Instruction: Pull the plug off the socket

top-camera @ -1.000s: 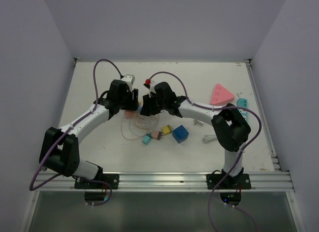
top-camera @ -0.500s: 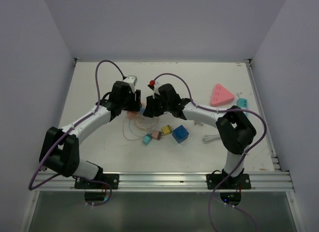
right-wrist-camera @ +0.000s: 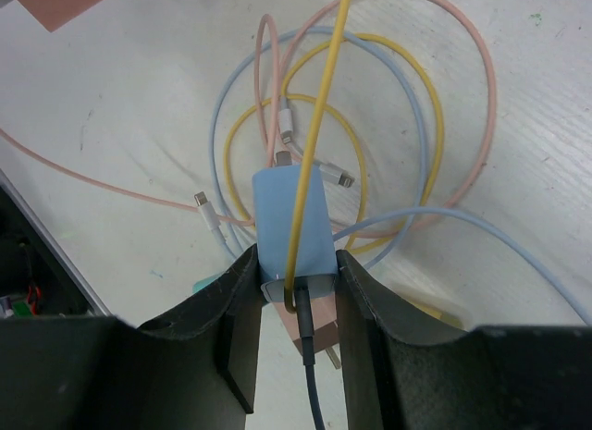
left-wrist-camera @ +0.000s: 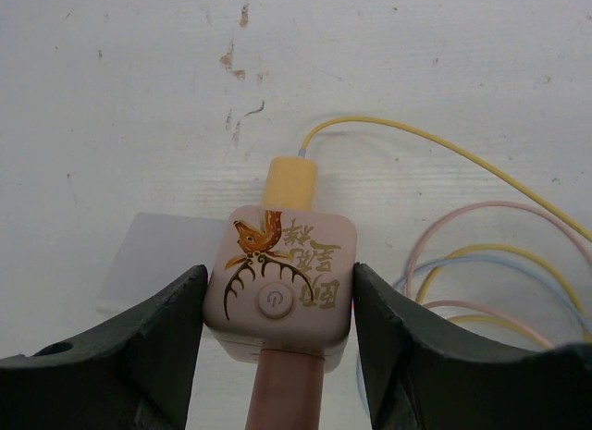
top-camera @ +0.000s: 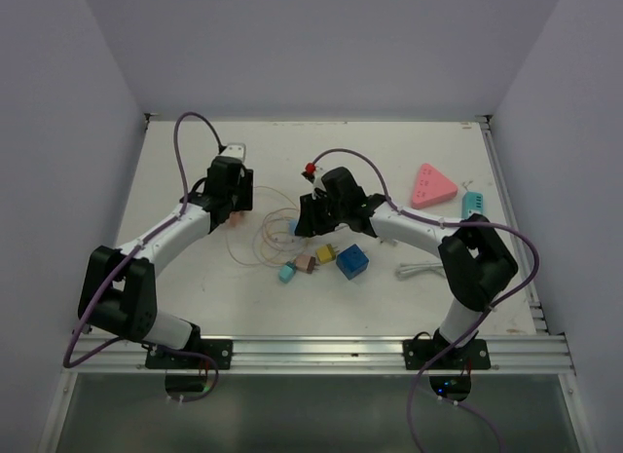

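While my arms are drawing apart, my left gripper (left-wrist-camera: 277, 299) is clamping the socket (left-wrist-camera: 282, 264), yellow plug (left-wrist-camera: 289, 182) still sitting in it, and my right gripper (right-wrist-camera: 296, 287) is pinching the light blue adapter (right-wrist-camera: 291, 217): pull apparently unfinished.

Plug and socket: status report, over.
Left gripper shut on pink socket cube. Yellow plug seated. Right gripper shut on blue adapter, yellow cable draped across.
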Controlling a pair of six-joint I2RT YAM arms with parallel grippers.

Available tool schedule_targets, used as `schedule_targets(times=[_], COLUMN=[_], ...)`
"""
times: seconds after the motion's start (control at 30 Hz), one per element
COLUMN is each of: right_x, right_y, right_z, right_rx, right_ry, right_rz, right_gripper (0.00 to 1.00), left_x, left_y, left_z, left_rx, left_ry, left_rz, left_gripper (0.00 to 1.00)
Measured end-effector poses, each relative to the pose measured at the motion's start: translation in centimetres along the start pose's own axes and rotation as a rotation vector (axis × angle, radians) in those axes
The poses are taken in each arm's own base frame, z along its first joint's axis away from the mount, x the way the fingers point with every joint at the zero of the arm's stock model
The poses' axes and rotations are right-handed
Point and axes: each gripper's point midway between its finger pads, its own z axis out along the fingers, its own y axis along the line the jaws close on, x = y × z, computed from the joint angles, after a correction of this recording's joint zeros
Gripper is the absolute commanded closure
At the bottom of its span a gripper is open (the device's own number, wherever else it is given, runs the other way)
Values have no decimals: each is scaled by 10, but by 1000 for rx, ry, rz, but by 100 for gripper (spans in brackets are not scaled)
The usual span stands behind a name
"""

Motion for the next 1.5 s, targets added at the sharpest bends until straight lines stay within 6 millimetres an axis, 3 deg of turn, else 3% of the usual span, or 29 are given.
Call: schedule_targets(times=[0.13,0.43,0.5,0.53,0.57,0.77,1.2,1.37,1.5], right_x=[1,11,14,16,17,13,-25,-22,-6], right_y=[0,-4,-6,-7,-7,-6,17,15,8], right_z=[0,0,0,-1,-1,-9,-65,-68,-67], right_rx=[2,22,29,33,36,51,40,50,63], right_ry=[5,31,41,47,51,37,-106,-103,-73], right_rz=[8,48,56,60,69,70,29,16,20], right_gripper=[98,67,56,42,37,19,19,19,19], left_x=[5,6,2,0,-2,-5,0,2,8], left_y=[-4,-24,-29,-32,-34,-42,-54,-55,-60], left_z=[0,-10,-14,-16,-17,-21,-26,-23,-18], left_rx=[22,155,188,206,221,277,359,351,355], left_ry=[9,-4,-17,-24,-31,-51,-53,-66,-52], left_rz=[5,4,3,3,7,21,54,54,64], left_gripper=[100,100,100,100,100,100,100,100,100])
